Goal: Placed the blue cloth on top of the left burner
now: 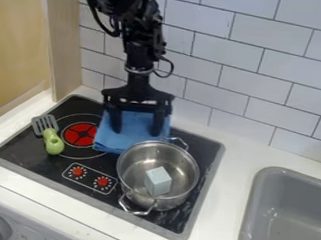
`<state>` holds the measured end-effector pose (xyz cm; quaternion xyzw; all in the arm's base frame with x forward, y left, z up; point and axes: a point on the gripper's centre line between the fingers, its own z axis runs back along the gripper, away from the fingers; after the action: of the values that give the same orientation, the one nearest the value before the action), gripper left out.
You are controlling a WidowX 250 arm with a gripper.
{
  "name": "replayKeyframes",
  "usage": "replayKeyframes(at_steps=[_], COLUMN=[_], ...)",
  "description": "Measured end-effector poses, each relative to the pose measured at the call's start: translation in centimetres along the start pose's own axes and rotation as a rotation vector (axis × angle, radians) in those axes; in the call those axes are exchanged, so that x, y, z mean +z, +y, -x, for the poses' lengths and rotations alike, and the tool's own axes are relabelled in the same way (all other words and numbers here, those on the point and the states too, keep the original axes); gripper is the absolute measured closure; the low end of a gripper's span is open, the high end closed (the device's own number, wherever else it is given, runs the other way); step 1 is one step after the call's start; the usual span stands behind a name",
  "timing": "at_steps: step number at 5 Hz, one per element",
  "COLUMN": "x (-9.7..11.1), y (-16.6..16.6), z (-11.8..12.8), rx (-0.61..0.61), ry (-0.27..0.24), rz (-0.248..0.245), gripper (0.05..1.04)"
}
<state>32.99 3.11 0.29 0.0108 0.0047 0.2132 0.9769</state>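
- In the camera view, the black arm hung down from the top edge, in front of the tiled wall.
- The pincer was released: its two fingers pointed down and stood well apart, with cloth showing between them. Whether they touched the cloth could not be told.
- The blue cloth lay at the back of the black stove, under the pincer and behind the pot. It was mostly to the right of the left burner, its left side reaching the burner's outer ring; the red centre was largely uncovered.
- The metal pot stood upright on the right part of the stove, near the cloth's front edge, and a pale blue-grey block sat inside it.
- A spatula with a green handle and slotted grey head lay at the stove's left side, beside the burner's red centre.
- Two red knobs were at the stove's front.
- The stove was set in the white table, with a grey sink to the right.
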Motion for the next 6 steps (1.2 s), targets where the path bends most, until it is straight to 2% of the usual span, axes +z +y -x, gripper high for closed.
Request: replayKeyframes(at_steps=[3, 6], x=[0.0, 0.8], y=[5.6, 7.3], z=[-1.2, -2.7], rx=[0.124, 0.152], ry=[0.014, -0.014], rz=[-0.016, -0.013], gripper=[0.085, 0.085])
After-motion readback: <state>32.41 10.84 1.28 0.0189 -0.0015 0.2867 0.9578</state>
